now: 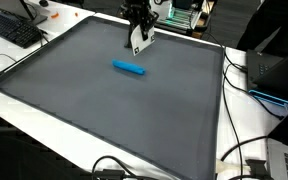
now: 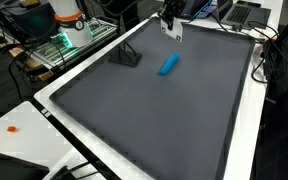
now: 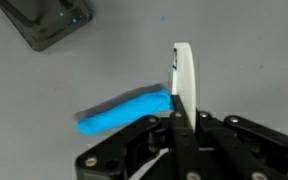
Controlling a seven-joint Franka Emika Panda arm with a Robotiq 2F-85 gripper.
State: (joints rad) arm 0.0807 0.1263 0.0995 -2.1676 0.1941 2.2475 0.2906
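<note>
Blue cylinder [image 3: 124, 110] lies flat, long axis crosswise in wrist view, fingers [image 3: 182, 75] clenched on a thin white plate.

A dark grey mat [image 1: 104, 115] covers most of a white table [image 1: 34, 105], seen in both exterior views. A small black stand [image 2: 127, 56] sits on the mat near one edge; in the wrist view it shows blue crumbs. A black keyboard [image 1: 14, 28] lies on the table off one corner of the mat. Black cables [image 1: 232, 150] trail along another side. A laptop [image 2: 242, 12] stands past the mat's far end. A small orange item [image 2: 12, 128] rests on the table, apart from the mat, and green-lit equipment [image 2: 69, 40] stands beside the table.
</note>
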